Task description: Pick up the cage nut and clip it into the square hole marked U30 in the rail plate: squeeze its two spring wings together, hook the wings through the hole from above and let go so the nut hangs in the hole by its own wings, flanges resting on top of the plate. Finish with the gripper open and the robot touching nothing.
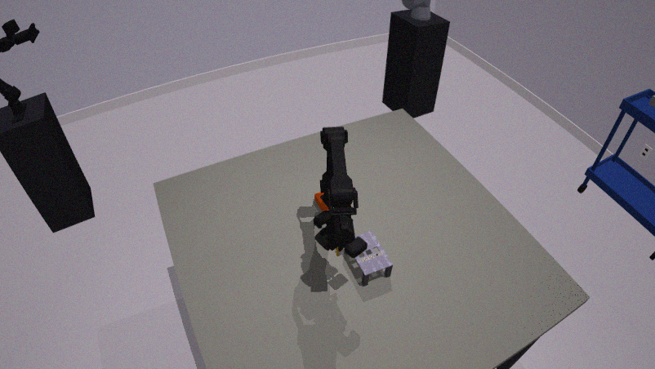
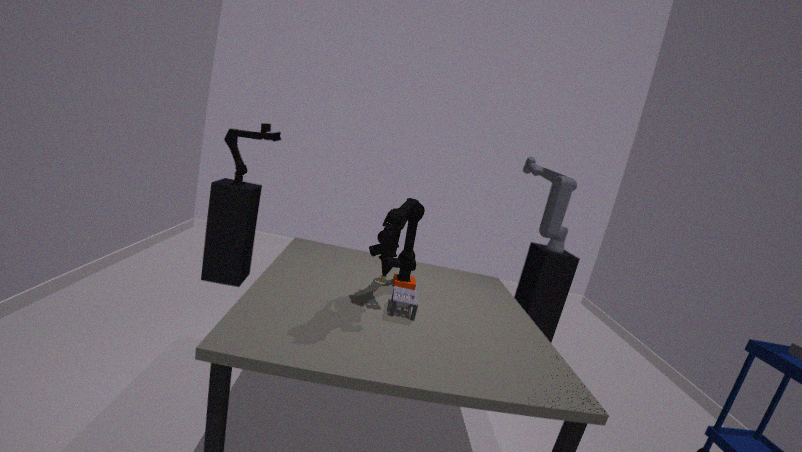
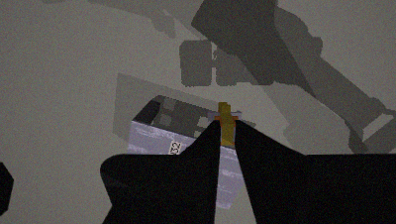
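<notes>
My gripper [image 1: 338, 248] [image 2: 384, 274] [image 3: 226, 126] is shut on the yellow cage nut [image 1: 337, 252] [image 2: 383, 279] [image 3: 225, 108], whose small grey flanges show beside the fingertips in the wrist view. The nut is held in the air, above table height. The pale rail plate [image 1: 378, 265] [image 2: 405, 292] [image 3: 153, 142] stands on dark legs, to the right of the nut in the top and exterior views. In the wrist view the fingers cover much of the plate. One label [image 3: 175, 148] ends in 32; the U30 label and its hole cannot be made out.
The plate stands on the grey-green table [image 1: 256, 206] [image 2: 314, 359] close to the arm's orange base [image 1: 321, 202] [image 2: 404, 282]. The arm's shadow falls beside the plate. Two dark pedestals with other arms and a blue cart [image 1: 619, 183] [image 2: 777, 359] stand beyond the table.
</notes>
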`<state>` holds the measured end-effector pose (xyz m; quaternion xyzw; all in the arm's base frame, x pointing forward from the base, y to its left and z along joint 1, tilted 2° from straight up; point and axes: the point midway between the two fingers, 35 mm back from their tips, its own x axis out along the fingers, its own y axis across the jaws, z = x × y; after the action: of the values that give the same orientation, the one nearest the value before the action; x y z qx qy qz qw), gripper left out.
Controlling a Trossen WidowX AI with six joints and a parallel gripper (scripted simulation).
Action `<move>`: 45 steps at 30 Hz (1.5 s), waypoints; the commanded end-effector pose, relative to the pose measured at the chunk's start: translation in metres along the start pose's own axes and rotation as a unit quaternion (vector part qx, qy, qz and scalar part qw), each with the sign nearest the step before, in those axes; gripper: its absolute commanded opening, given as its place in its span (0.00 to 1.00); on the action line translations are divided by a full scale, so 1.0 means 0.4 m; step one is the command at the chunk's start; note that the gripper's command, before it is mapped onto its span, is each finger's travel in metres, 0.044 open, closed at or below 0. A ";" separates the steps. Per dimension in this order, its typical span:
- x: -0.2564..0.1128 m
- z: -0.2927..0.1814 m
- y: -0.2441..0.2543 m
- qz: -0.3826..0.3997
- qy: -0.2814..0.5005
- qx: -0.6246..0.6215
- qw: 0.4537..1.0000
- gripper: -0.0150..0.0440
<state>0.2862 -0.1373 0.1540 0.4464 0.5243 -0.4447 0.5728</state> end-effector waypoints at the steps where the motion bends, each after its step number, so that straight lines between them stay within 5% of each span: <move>1: -0.003 -0.034 0.023 0.004 0.003 -0.061 0.998 0.29; 12: -0.004 -0.164 0.089 0.009 0.004 -0.321 0.947 0.29; 23: -0.007 -0.302 0.127 0.008 0.006 -0.570 0.822 0.29; 45: 0.037 -0.301 0.126 0.037 0.035 -0.583 0.811 0.29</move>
<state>0.3120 -0.0096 0.1388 0.0579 0.6870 -0.0253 0.7239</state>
